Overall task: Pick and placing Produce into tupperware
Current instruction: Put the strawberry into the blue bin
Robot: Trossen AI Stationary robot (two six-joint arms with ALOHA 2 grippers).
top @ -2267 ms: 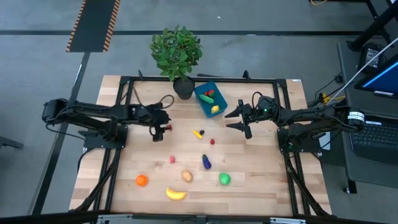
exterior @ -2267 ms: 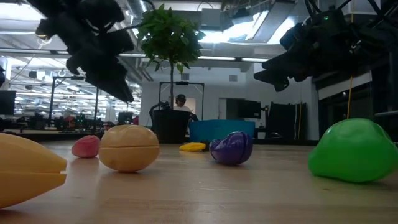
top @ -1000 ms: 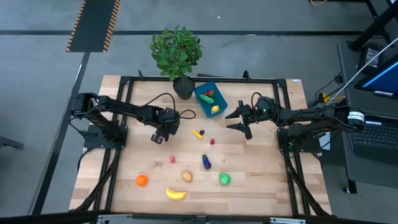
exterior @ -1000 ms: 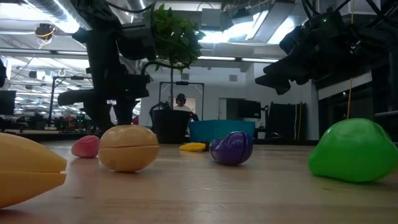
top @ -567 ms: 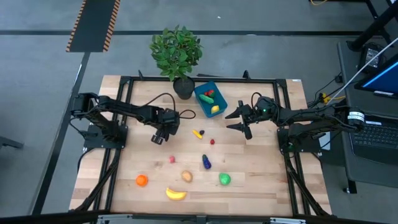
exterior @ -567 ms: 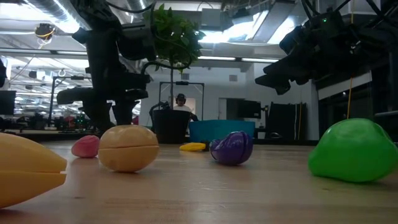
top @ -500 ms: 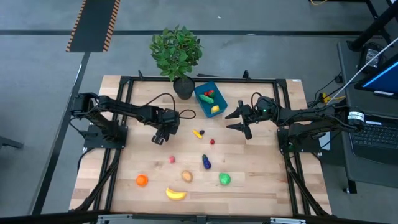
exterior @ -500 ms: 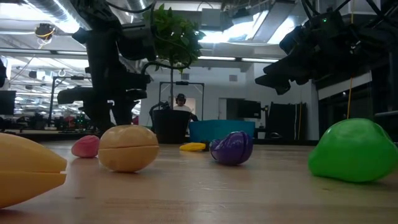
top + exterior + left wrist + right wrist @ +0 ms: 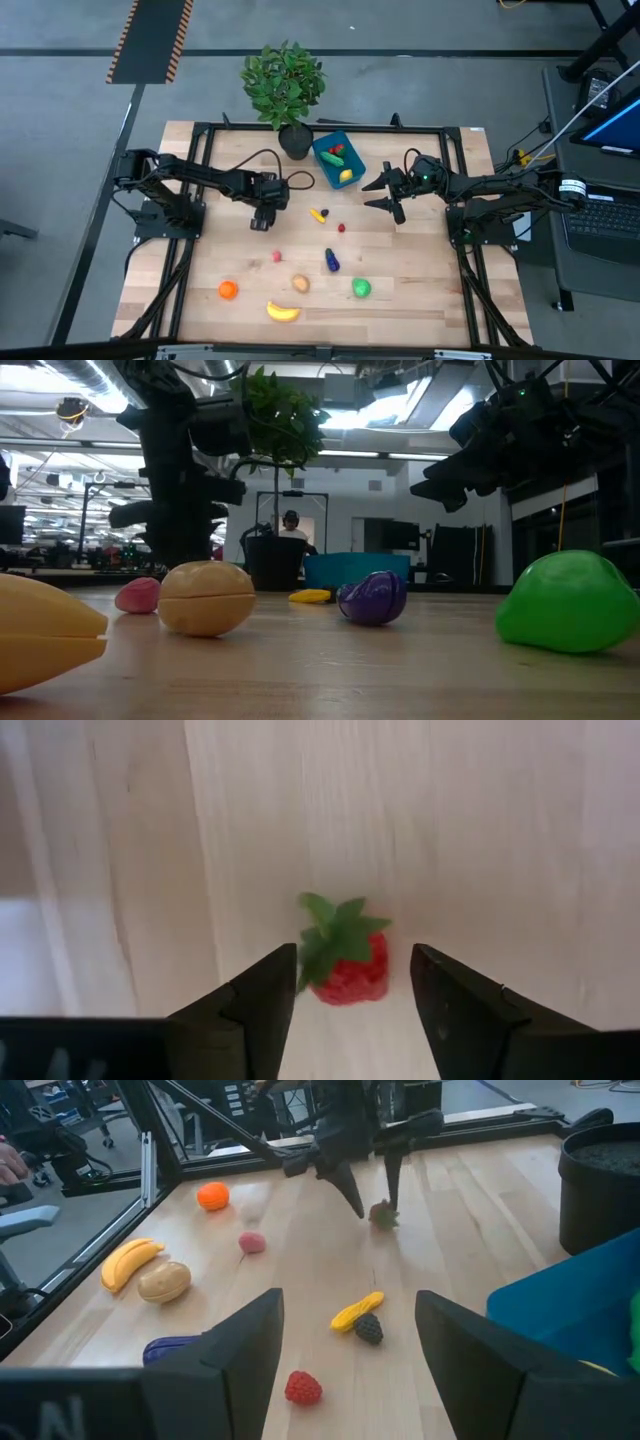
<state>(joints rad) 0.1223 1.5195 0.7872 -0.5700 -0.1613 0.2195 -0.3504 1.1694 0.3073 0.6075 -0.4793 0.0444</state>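
The fingers of the left gripper (image 9: 350,995) stood apart, one on either side of a strawberry (image 9: 345,958) lying on the desk (image 9: 430,290), not yet touching it. This looked like the reach-and-grasp step; the next move called for lowering a little, closing on the berry, then carrying it to the blue tupperware (image 9: 336,158) by the plant pot (image 9: 294,140). The right gripper (image 9: 385,189) hovered near that container, its fingers apart and empty. The tupperware already held some produce.

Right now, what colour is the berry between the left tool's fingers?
Red with a green leafy top; the strawberry shows best in the left wrist view.
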